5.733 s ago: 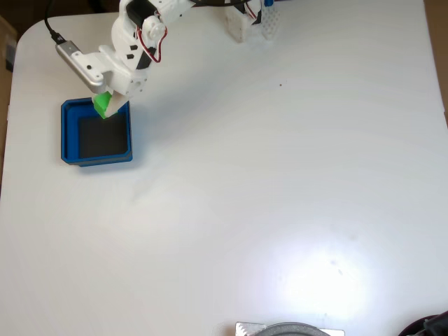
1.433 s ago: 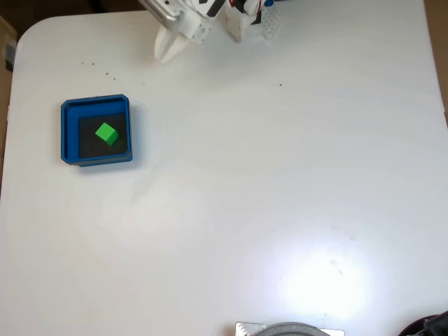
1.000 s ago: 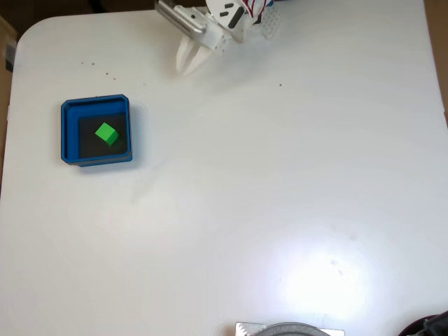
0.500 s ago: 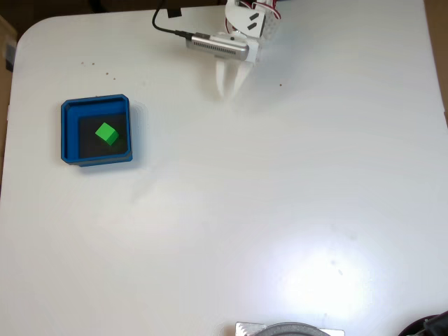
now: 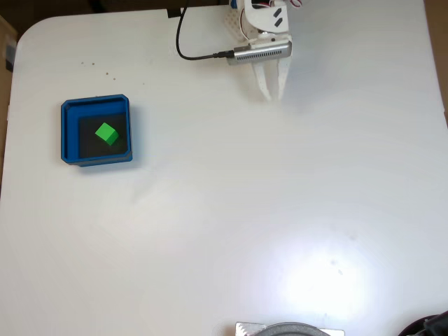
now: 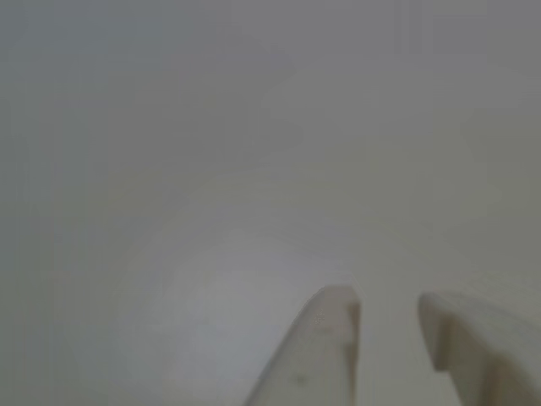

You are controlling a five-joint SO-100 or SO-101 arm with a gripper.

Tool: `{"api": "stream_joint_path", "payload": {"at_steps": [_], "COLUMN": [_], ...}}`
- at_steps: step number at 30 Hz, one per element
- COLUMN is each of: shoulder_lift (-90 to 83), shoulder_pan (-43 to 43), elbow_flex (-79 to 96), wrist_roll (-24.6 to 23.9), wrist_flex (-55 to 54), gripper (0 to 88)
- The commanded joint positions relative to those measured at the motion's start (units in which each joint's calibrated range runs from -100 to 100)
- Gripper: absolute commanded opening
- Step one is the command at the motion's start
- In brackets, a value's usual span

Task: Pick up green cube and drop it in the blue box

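Altogether, by count: one green cube (image 5: 106, 134), one blue box (image 5: 68, 133), one white arm with one claw (image 5: 271, 92), one white table (image 5: 231, 210).

Box and contents: the blue box sits near the left edge of the table in the fixed view, and the green cube lies on its dark floor, a little right of the middle, clear of all four walls.

Cube orientation: it is turned at an angle to the box walls, with its corners toward them; being a cube, it has no long axis to tell.

Claw position: at the top of the fixed view, right of centre, well apart from the box, fingertips pointing down the picture toward the bare table.

Claw state: the two fingers stand slightly parted with a narrow gap at the tips, and nothing is between them; the other view (image 6: 385, 309) shows the same small gap over plain table.

Cable: a black cable (image 5: 183, 43) loops from the table's top edge to the grey camera bar (image 5: 262, 52) on the arm.

Bottom edge: a grey rounded object (image 5: 288, 329), partly cut off.
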Motion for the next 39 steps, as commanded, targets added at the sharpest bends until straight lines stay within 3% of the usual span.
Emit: {"api": "stream_joint_path", "payload": {"at_steps": [1,32,39], "shoulder_lift": [-1.42,-1.59,-1.5], "shoulder_pan": [-1.97,-2.88,-2.88], "elbow_flex": [0.27,-0.36,0.18], "wrist_roll": [-0.15,-0.2,-0.15], "wrist_flex": [-1.01,-1.75,-6.07], "gripper": [2.3,2.2,2.3]}}
